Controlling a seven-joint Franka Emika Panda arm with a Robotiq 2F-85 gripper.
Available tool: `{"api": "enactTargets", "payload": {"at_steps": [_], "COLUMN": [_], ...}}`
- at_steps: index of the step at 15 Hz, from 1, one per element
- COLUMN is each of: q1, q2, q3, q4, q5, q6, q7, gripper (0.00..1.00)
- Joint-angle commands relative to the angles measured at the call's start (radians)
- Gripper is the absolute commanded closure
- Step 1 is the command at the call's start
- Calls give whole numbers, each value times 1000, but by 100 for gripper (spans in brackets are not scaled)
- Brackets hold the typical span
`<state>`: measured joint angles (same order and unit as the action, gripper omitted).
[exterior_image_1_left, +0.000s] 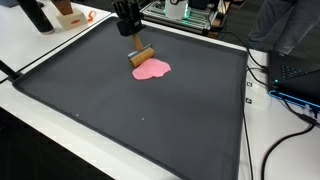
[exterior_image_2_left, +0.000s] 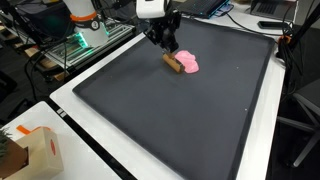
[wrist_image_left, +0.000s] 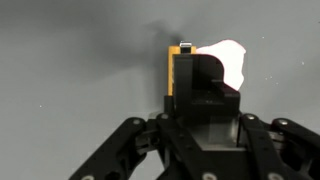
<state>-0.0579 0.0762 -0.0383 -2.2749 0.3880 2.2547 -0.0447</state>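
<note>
My gripper (exterior_image_1_left: 133, 42) hangs over the far part of a dark mat (exterior_image_1_left: 120, 120), shut on a small wooden roller (exterior_image_1_left: 143, 56). The roller tilts down and its lower end rests at the edge of a flat pink patch (exterior_image_1_left: 153, 69) lying on the mat. From the opposite side the gripper (exterior_image_2_left: 166, 47), the roller (exterior_image_2_left: 173, 64) and the pink patch (exterior_image_2_left: 187, 62) appear again. In the wrist view the gripper (wrist_image_left: 205, 88) hides most of the roller (wrist_image_left: 172, 75); only its yellow side shows, with the pink patch (wrist_image_left: 230, 58) just beyond it.
The mat (exterior_image_2_left: 180, 120) covers most of a white table (exterior_image_1_left: 40, 45). Orange and dark items (exterior_image_1_left: 65, 14) stand at a far corner, electronics (exterior_image_1_left: 190, 12) behind the mat, cables (exterior_image_1_left: 285, 90) off one side. A cardboard box (exterior_image_2_left: 30, 150) sits near a table corner.
</note>
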Motion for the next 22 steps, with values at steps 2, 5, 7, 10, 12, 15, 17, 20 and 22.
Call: {"api": "enactTargets", "payload": {"at_steps": [2,5,7,10,12,15,17,20,22], "q1": [7,9,9,9,9,10,11,13,14], "q2": [40,43,45,48,49,51,54,58,60], "q3": [12,15,17,19,22,27,29,31,33], "q4": [11,16,19,23,26,30,31,34,39], "q5": [40,44,45,47,56,76,82,83,85], "q6": [30,31,36,31,29,28,29,28,25], "q7": [-8,-8,-8,-7,-12,-20,-18,-15,-16], "gripper": [77,77,77,77,77,77,77,77,77]}}
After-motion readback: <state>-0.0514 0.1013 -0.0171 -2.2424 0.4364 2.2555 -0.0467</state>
